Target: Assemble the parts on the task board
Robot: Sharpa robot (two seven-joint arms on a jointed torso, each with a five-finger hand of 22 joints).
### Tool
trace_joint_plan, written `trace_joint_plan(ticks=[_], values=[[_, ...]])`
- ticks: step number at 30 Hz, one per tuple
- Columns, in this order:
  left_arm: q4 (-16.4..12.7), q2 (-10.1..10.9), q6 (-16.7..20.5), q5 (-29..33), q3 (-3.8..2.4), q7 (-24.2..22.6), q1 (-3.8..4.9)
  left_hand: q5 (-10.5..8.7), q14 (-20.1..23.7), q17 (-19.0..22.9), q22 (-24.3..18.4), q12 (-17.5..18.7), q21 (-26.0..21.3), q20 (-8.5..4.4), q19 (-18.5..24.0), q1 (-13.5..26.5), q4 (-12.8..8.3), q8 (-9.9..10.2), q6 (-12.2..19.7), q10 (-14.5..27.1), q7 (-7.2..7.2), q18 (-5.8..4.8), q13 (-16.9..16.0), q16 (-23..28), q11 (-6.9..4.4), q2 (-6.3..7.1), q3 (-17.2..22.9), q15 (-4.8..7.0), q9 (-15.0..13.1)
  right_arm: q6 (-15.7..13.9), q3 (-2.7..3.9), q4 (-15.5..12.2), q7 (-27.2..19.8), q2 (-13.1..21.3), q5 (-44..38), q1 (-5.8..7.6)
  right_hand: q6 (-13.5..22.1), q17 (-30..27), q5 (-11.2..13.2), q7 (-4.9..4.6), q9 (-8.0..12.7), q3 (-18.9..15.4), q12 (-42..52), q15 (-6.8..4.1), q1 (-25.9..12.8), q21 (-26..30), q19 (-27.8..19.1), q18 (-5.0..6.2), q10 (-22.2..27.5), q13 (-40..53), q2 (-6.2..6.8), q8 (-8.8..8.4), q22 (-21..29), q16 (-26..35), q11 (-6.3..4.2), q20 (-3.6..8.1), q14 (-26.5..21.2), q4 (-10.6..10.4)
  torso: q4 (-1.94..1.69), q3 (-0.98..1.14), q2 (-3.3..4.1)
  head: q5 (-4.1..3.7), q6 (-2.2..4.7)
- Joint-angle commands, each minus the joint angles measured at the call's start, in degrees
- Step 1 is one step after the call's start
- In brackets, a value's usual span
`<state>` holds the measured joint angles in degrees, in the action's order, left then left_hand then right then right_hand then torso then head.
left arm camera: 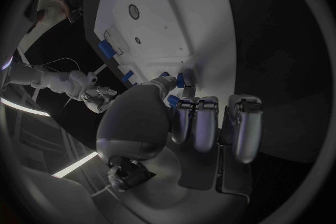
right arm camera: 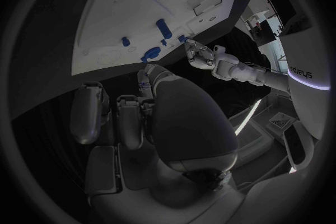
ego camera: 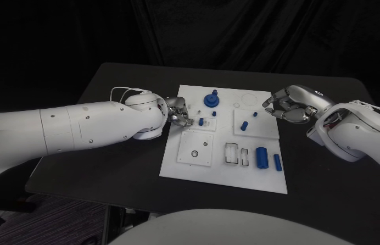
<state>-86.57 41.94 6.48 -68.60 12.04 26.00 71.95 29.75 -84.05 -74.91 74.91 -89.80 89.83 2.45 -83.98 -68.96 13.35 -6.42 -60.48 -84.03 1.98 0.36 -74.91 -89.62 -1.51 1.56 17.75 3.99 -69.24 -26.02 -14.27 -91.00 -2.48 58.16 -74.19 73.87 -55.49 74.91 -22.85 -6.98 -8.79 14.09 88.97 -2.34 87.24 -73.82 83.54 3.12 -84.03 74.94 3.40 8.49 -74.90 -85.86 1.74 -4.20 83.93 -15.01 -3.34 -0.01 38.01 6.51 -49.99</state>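
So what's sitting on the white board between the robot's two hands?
In the head view, between the left hand and right hand lie small blue pegs and a short blue cylinder on the task board.

Our left hand [ego camera: 180,116] reaches inward, fingers partly curled; our right hand [ego camera: 290,105] hovers, fingers curled in.

Both arms are smooth white shells; the left arm [ego camera: 87,125] is a thick rounded tube dotted with small dark screws, and a thin white cable [ego camera: 121,91] loops above its wrist. Each ends in a silver metal hand, the left hand [ego camera: 179,115] and right hand [ego camera: 291,105], with grey segmented fingers [left arm camera: 199,123].
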Motion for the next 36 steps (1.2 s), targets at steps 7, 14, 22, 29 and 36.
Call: trace_joint_plan(ticks=[7,14,22,29,36], values=[[-0.5,0.1,-0.5,0.2,0.06,-0.8,-0.20,0.27,-6.0,-15.1,15.1,-0.2,0.2,-0.25,-6.0,0.1,0.0,0.3,-0.5,-6.0,-0.11,-0.36,-15.1,-0.4,-0.44,0.55,0.5,0.29,-0.1,0.3,0.04,0.0,1.0,0.1,-0.1,-0.20,-0.3,10.5,-0.2,0.10,0.1,0.3,-0.3,0.37,0.1,0.4,-0.6,0.74,-4.3,13.2,0.19,-0.30,-9.1,0.3,0.35,0.00,4.8,-0.1,-0.01,0.02,0.01,0.08,-0.01],[-0.3,-0.1,-0.7,0.2,0.06,-0.8,-0.20,-0.33,-6.0,-15.1,15.1,-0.2,0.2,-0.24,-6.0,0.7,0.3,0.3,-0.7,-6.0,-0.05,-0.36,-15.1,-0.4,-0.40,0.70,0.7,0.28,0.0,0.4,0.05,0.0,1.0,0.1,-0.1,-0.23,-0.3,10.5,-0.2,0.10,0.1,0.3,-0.3,0.37,0.1,0.4,-0.6,0.74,-4.3,13.2,0.19,-0.30,-9.1,0.3,0.35,0.00,4.8,-0.1,-0.02,-0.02,0.05,0.03,-0.01],[0.6,-0.4,-1.2,0.2,0.06,-0.5,-0.20,-5.64,-6.0,-15.1,15.1,-0.2,0.2,-0.10,-6.0,2.6,1.4,0.9,-0.4,-6.0,0.18,-0.36,-15.1,-0.4,-0.21,0.72,0.9,0.14,0.5,0.6,0.05,0.0,1.2,0.1,-0.1,-0.24,-0.2,10.5,-0.2,0.09,0.1,0.4,-0.3,0.38,0.1,0.4,-0.6,0.75,-4.2,13.1,0.19,-0.36,-9.1,0.3,0.36,0.00,4.8,-0.1,-0.04,0.04,0.02,-0.03,-0.01],[1.1,-0.5,-0.8,0.2,0.06,-0.5,-0.20,-13.25,-6.0,-15.1,15.1,-0.2,0.2,0.31,-6.0,5.1,2.9,2.1,-0.2,-6.0,0.76,-0.36,-15.1,-0.4,0.32,0.29,-0.7,-0.30,2.2,0.7,0.05,0.0,1.3,0.1,-0.1,-0.25,-0.2,10.5,-0.2,0.09,0.1,0.4,-0.3,0.38,0.1,0.4,-0.6,0.75,-4.2,13.1,0.19,-0.36,-9.1,0.3,0.36,0.00,4.8,-0.1,0.06,0.03,0.04,0.08,-0.01],[1.4,-0.5,-0.7,0.2,0.06,-0.3,-0.20,-17.18,-6.0,-15.1,15.1,-0.2,0.2,0.69,-6.0,8.0,3.3,2.8,0.7,-6.0,1.40,-0.36,-15.1,-0.4,0.84,-0.08,-3.2,-0.73,3.8,0.8,0.05,0.0,1.3,0.0,-0.1,-0.25,-0.2,10.4,-0.2,0.10,0.1,0.4,-0.4,0.38,0.1,0.5,-0.6,0.77,-4.2,13.1,0.18,-0.35,-9.1,0.4,0.36,0.00,4.8,-0.1,-0.02,0.06,0.01,0.01,-0.01]])
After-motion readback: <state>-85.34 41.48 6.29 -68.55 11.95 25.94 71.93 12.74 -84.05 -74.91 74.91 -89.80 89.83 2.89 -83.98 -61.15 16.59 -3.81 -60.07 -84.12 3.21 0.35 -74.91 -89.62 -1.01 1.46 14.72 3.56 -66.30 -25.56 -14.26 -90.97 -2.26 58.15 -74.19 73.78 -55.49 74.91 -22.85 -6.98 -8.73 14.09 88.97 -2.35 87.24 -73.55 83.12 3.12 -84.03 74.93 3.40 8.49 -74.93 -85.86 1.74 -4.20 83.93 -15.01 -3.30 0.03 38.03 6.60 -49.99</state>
